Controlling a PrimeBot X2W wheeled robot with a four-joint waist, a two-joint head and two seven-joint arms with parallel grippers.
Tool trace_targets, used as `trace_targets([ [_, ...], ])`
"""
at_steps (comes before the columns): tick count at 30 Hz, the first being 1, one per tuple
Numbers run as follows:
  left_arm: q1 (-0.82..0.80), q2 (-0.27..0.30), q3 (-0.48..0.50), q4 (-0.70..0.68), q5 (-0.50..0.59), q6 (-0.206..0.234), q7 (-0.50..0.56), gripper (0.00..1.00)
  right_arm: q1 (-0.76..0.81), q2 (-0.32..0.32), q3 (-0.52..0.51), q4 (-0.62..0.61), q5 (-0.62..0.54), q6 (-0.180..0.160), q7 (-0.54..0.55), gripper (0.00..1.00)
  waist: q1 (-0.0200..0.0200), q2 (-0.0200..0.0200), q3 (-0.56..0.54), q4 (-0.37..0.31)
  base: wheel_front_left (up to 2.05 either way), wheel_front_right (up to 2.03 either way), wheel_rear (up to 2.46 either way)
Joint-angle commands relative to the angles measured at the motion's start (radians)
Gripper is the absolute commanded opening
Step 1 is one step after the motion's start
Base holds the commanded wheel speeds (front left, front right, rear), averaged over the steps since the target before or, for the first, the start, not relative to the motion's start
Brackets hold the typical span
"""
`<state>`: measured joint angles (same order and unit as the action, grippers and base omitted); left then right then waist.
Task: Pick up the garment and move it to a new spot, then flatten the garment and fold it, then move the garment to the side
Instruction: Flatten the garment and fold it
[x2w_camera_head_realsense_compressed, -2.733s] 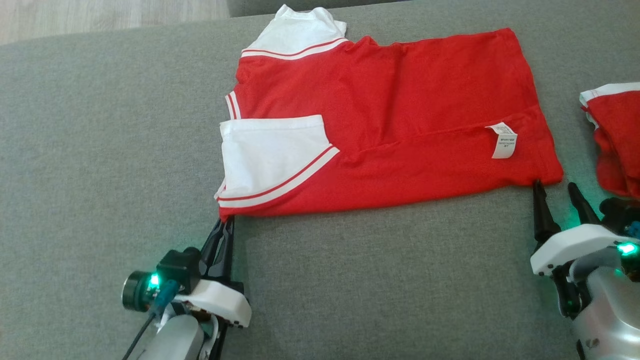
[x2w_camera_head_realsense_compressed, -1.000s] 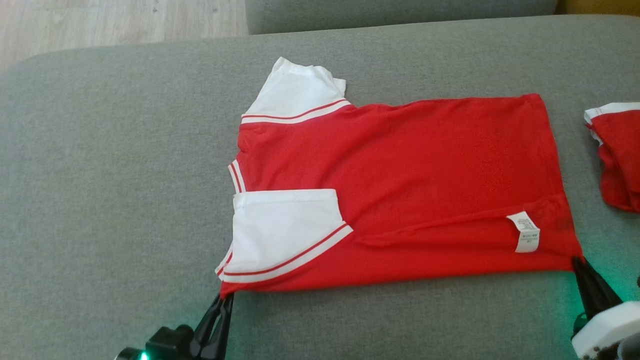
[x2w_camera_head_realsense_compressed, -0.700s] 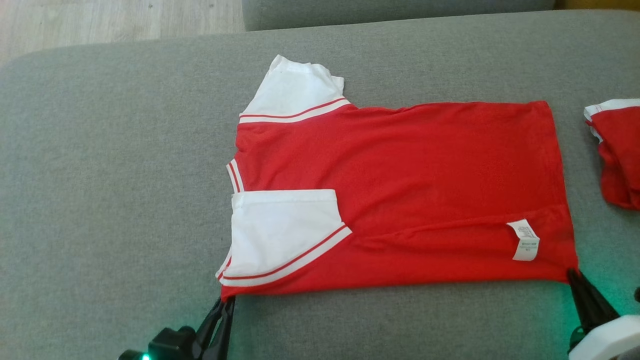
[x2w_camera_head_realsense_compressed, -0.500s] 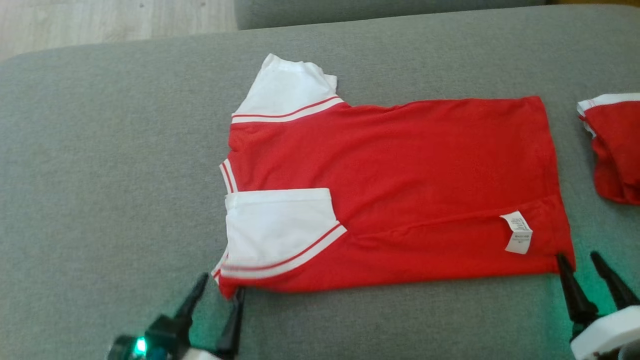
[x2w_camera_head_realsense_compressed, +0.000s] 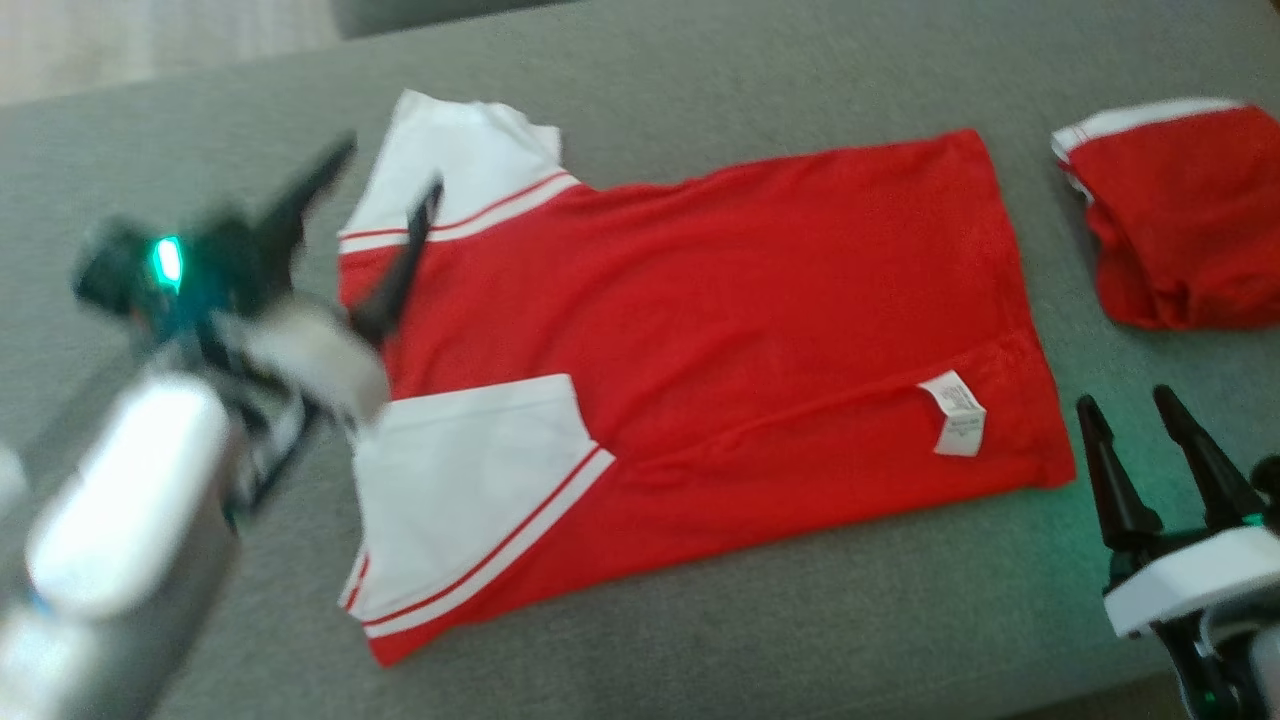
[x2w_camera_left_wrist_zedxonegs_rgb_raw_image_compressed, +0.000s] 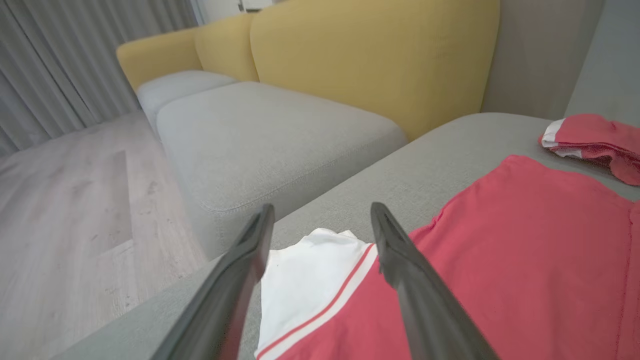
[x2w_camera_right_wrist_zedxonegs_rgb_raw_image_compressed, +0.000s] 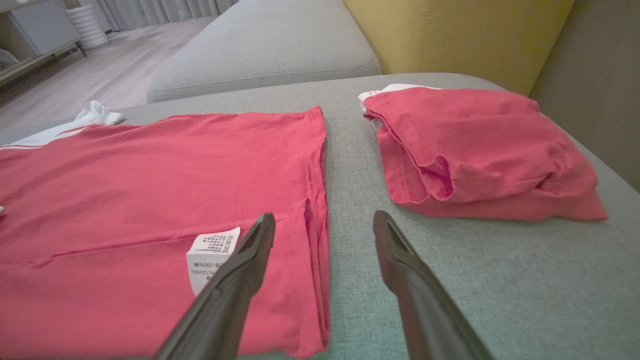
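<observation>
Garment (x2w_camera_head_realsense_compressed: 700, 330) stretches lengthwise from the left gripper (x2w_camera_head_realsense_compressed: 390, 165), jaws apart over its far sleeve (x2w_camera_head_realsense_compressed: 480, 140), toward the right gripper (x2w_camera_head_realsense_compressed: 1125, 400), likewise apart beside the hem (x2w_camera_head_realsense_compressed: 1010, 290).

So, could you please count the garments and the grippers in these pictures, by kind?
Shirt, spread flat: 1
Folded red garment: 1
Open grippers: 2, the left gripper and the right gripper
Total: 4
</observation>
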<state>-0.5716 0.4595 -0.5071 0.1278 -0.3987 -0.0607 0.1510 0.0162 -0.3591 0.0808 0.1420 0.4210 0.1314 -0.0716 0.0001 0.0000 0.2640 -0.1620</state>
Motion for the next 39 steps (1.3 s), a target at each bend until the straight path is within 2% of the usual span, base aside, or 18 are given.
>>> trace_targets([
  [1,-0.061,0.036,0.038,-0.012,-0.012,-0.010,0.022,1.00,-0.017,-0.024,0.016,-0.030,-0.005,-0.001,-0.010,1.00,-0.0001,0.0000,0.037,-0.036,0.00,0.00,0.00],
  [5,-0.254,0.042,-0.002,0.098,-0.101,-0.060,0.195,1.00,-0.052,-0.022,0.035,-0.032,-0.018,-0.001,-0.015,1.00,-0.0001,0.0000,0.091,-0.082,0.00,0.00,0.00],
  [10,-0.447,0.061,-0.097,0.227,-0.217,-0.069,0.395,1.00,-0.080,-0.007,0.049,-0.024,-0.020,-0.001,-0.025,1.00,-0.0001,0.0000,0.150,-0.127,0.00,0.00,0.00],
  [14,-0.551,0.101,-0.160,0.328,-0.263,-0.070,0.484,1.00,-0.105,0.004,0.071,-0.011,-0.021,-0.001,-0.035,1.00,-0.0001,0.0000,0.180,-0.162,0.00,0.00,0.00],
  [20,-0.638,0.173,-0.188,0.498,-0.235,-0.070,0.526,1.00,-0.143,0.017,0.110,0.016,-0.012,-0.001,-0.049,1.00,-0.0001,0.0000,0.215,-0.212,0.00,0.00,0.00],
  [23,-0.641,0.180,-0.182,0.555,-0.258,-0.070,0.522,1.00,-0.149,0.017,0.115,0.036,-0.004,-0.001,-0.060,1.00,-0.0001,0.0000,0.223,-0.220,0.00,0.00,0.00],
  [39,-0.653,0.210,-0.245,0.624,-0.297,-0.070,0.486,1.00,-0.195,0.037,0.155,0.111,0.004,-0.001,-0.105,1.00,-0.0001,0.0000,0.265,-0.239,0.00,0.00,0.00],
])
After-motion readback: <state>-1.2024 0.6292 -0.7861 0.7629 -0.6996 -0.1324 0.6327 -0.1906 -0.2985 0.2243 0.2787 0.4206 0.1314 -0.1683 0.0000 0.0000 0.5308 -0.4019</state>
